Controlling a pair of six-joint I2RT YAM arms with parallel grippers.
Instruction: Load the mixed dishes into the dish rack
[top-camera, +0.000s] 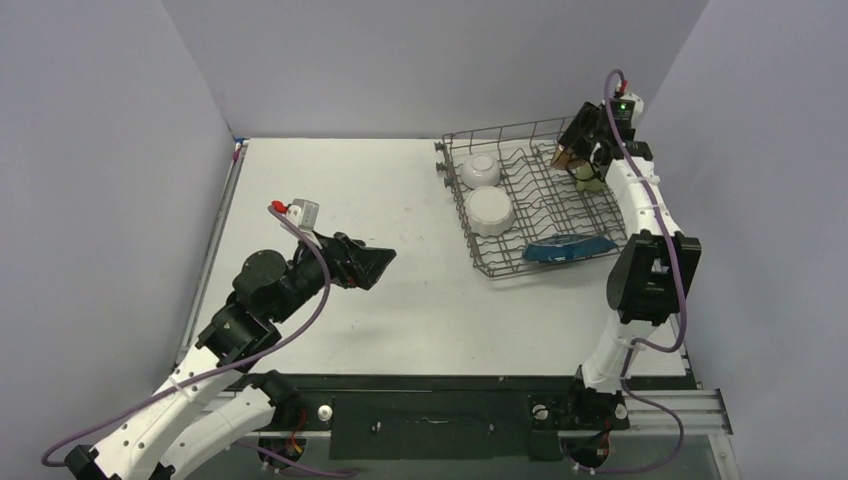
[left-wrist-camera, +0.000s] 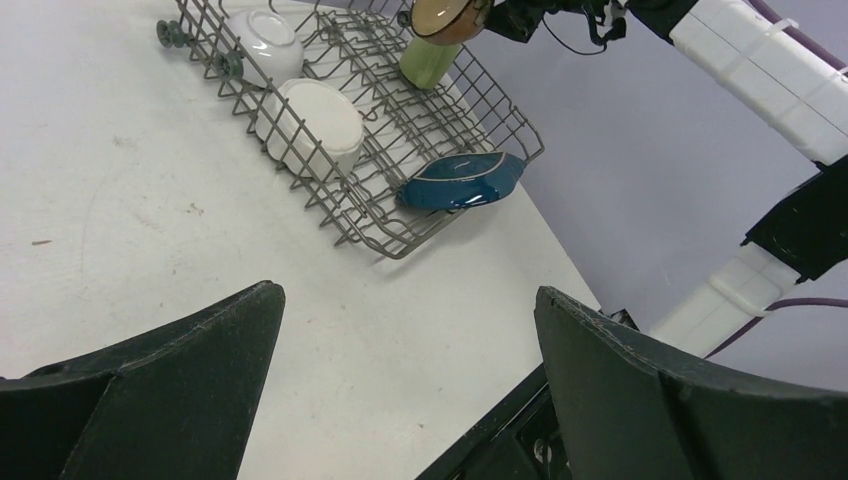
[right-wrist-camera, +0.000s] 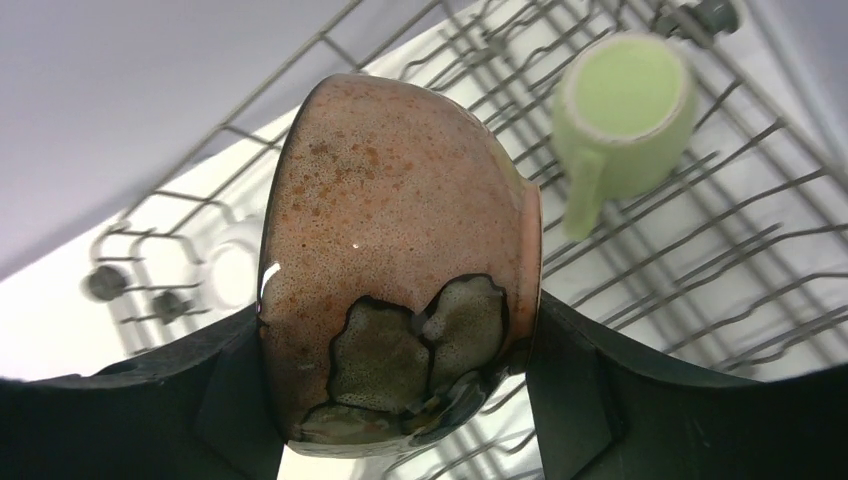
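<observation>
The grey wire dish rack (top-camera: 500, 130) stands at the far right of the table. In it are a small white bowl (top-camera: 480, 169), a white scalloped bowl (top-camera: 490, 211), a dark blue leaf-shaped dish (top-camera: 568, 249) near the front and a pale green mug (top-camera: 588, 180). My right gripper (right-wrist-camera: 400, 310) is shut on the brown bowl (right-wrist-camera: 400, 230), tipped on its side above the rack's far right corner, beside the mug (right-wrist-camera: 620, 110). My left gripper (left-wrist-camera: 410, 300) hangs open and empty over bare table, left of the rack (left-wrist-camera: 385, 245).
Purple walls close in the table at the back and on both sides. The right arm's white links (top-camera: 640, 200) run along the rack's right side. A black rail (top-camera: 430, 410) lines the near edge.
</observation>
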